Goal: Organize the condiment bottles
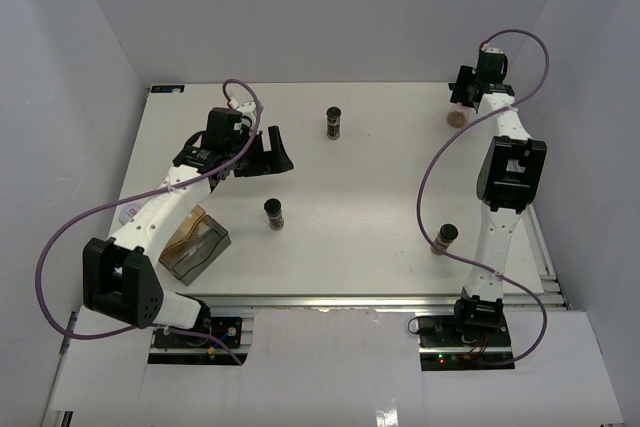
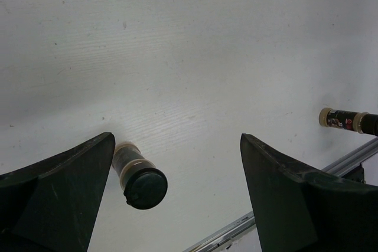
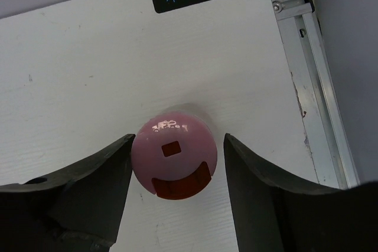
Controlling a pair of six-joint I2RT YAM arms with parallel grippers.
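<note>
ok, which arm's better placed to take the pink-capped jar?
Right. Its claw straddles the pink-capped jar at the table's far right corner; the left claw hangs open near a black-capped jar, well away.

Far-centre bottle (image 1: 333, 122), middle bottle (image 1: 274, 213), near-right bottle (image 1: 444, 238): black caps, upright. Pink-capped bottle (image 3: 174, 157) far-right.

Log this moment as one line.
left gripper open, empty | right gripper straddling pink-capped jar, grip unclear | sorting unfinished
</note>
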